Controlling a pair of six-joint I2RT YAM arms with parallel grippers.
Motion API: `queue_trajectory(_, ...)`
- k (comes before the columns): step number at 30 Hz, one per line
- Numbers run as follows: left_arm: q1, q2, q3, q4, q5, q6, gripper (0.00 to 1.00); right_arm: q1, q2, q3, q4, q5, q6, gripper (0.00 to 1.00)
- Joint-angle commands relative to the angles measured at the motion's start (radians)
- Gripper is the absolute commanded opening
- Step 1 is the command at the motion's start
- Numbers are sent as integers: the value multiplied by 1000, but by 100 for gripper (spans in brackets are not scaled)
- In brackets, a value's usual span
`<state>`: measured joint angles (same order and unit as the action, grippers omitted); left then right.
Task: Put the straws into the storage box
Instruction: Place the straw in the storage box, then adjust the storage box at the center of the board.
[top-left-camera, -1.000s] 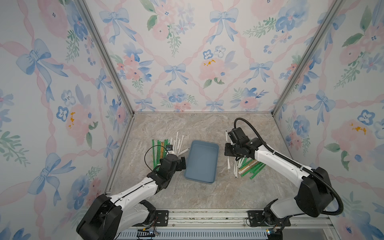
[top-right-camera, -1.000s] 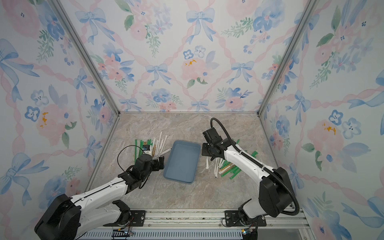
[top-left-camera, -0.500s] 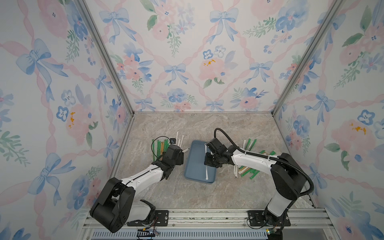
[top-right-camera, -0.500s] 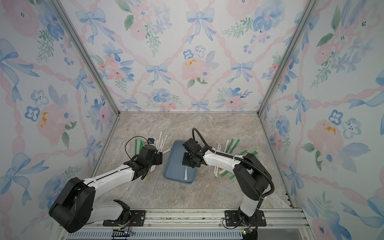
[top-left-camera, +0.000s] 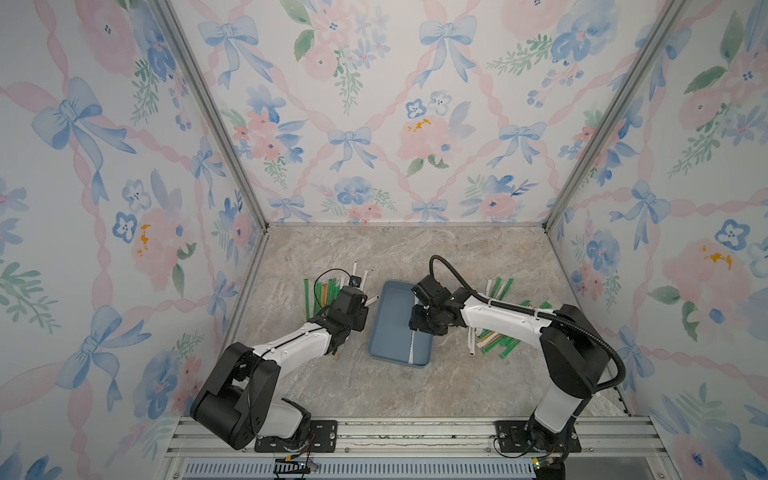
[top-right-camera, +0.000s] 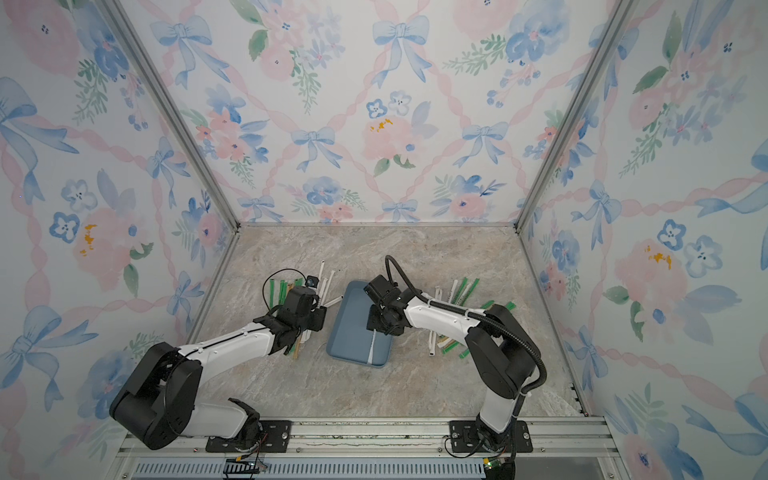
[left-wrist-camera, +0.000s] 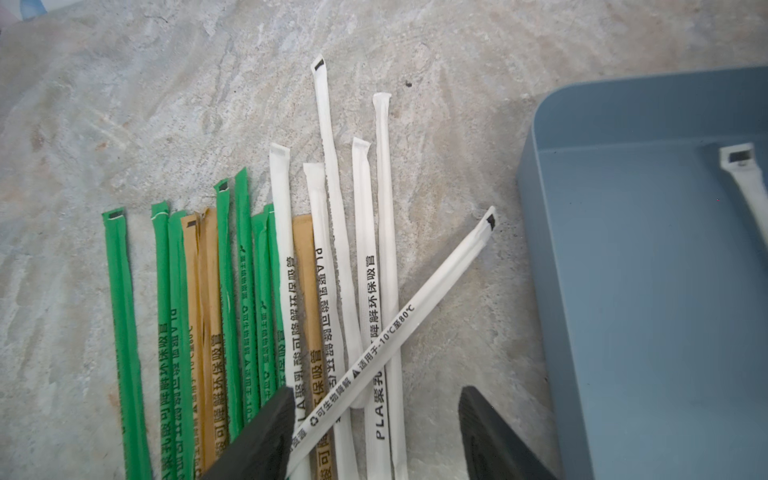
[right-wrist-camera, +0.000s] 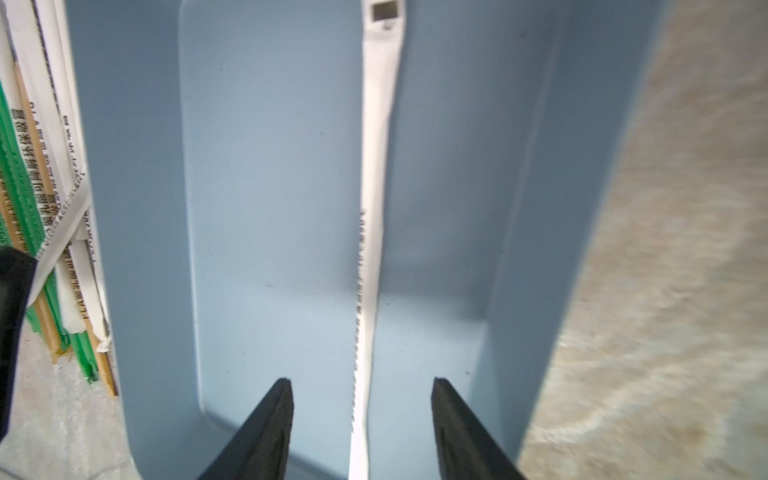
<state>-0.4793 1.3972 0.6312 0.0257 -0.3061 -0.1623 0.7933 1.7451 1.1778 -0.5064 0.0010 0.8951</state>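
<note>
In both top views the marbled table (top-left-camera: 374, 395) is the biggest thing under me, shut in by flowered walls (top-left-camera: 124, 208). At its middle lies the blue-grey storage box (top-left-camera: 386, 328), its long side running near to far. The straws lie on either side of it in two lots. The left heap (top-left-camera: 322, 291) is green, tan and white, and my left arm covers its near ends. The right heap (top-left-camera: 496, 345) is partly hidden under my right arm.

Inside the box, towards its right wall, one white straw (right-wrist-camera: 374, 166) lies lengthwise on the floor. My right pincer (right-wrist-camera: 360, 380) hangs over it with jaws apart. The straw runs between them with a gap on each side, so nothing is grasped.

My left pincer (left-wrist-camera: 376, 390) stands released over the white straws at the left heap's right edge, just beside the box. A slanted straw (left-wrist-camera: 415, 311) lies across them and passes close by one finger (left-wrist-camera: 270, 436). Whether it touches that finger I cannot tell.
</note>
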Motion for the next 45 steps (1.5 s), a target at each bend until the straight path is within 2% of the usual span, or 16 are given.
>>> queue_trajectory(1,24,32,42,-17,5,65,63,-7,-84,-1,-98,87,-29,53)
queue_trajectory(7,42,114,108,-18,48,138,58,-63,-95,-22,-157,105,-80,36)
queue_trajectory(15,44,183,131,-17,68,177,56,-92,5,-19,-90,47,-91,39)
queue_trajectory(18,46,196,136,-17,74,185,56,-97,44,-6,-90,41,-105,36)
queue_trajectory(26,45,237,163,-17,108,209,52,-178,73,-26,-76,34,-155,9)
queue_trajectory(31,46,270,193,-17,114,228,51,-236,54,-9,-95,43,-261,0)
queue_trajectory(39,45,298,205,-19,151,277,49,-250,106,70,-100,17,-519,0)
queue_trajectory(43,43,309,205,-19,159,295,46,-262,97,60,-98,-17,-532,3)
queue_trajectory(45,42,315,208,-18,168,306,45,-264,74,38,-78,-34,-525,10)
